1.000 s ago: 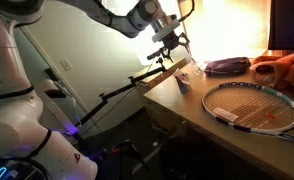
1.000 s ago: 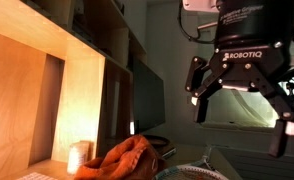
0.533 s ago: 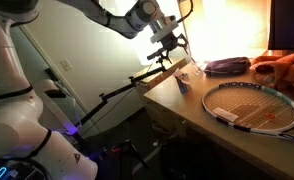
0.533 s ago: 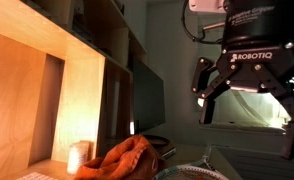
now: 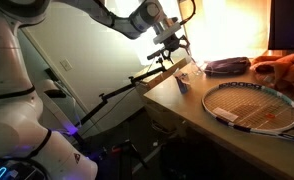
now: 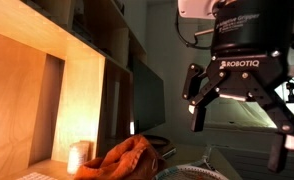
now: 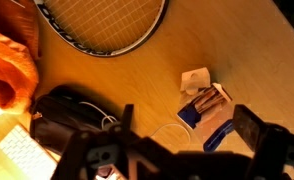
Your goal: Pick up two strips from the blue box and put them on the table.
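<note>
The small blue box (image 7: 190,112) lies open on the table (image 7: 242,45), with several tan strips (image 7: 207,100) sticking out of it. Its blue lid (image 7: 218,135) lies beside it. In an exterior view the box (image 5: 184,81) sits near the table's end. My gripper (image 7: 177,158) is open and empty. It hangs above the box without touching it. It shows in both exterior views (image 5: 168,40) (image 6: 239,122), its two fingers spread wide.
A tennis racket (image 7: 102,25) (image 5: 253,106) lies on the table. An orange cloth (image 7: 7,65) (image 6: 127,158), a dark oval pouch (image 7: 72,115) (image 5: 225,66), a white keyboard (image 7: 22,150), a white paper scrap (image 7: 195,78) and a thin white cord loop (image 7: 167,128) lie around the box.
The gripper has shifted slightly sideways and back above the table's end. It stays open and empty. Nothing on the table has moved.
</note>
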Controlling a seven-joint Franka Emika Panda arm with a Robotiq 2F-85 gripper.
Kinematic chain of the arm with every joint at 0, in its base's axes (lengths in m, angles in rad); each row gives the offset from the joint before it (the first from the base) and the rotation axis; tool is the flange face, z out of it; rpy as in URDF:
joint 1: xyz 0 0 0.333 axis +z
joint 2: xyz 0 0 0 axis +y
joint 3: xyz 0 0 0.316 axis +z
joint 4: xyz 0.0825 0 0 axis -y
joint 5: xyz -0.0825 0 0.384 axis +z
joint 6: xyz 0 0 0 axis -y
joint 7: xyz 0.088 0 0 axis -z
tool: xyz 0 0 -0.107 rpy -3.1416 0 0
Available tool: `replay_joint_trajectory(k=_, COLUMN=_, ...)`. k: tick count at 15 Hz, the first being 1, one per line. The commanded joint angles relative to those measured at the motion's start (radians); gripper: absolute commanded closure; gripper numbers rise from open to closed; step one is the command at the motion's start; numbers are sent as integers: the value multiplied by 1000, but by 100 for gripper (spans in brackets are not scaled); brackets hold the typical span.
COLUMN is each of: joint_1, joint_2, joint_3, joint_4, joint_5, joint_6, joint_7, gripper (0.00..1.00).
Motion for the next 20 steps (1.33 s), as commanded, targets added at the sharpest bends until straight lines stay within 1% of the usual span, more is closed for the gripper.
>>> replay_joint_trajectory(k=1, joint_1=1, joint_2=53, joint_3=9, joint_4=60, joint_5=8, joint_6=-5, joint_7=25, gripper=0)
replay_joint_trajectory(k=12, joint_1=25, joint_2=176, joint_3=15, joint_4=170, joint_5=17, joint_6=-34, joint_7=16, gripper=0)
replay_joint_trajectory(k=20, joint_1=34, joint_2=199, joint_3=14, joint_4=194, joint_5=22, joint_6=-44, joint_7=17, gripper=0)
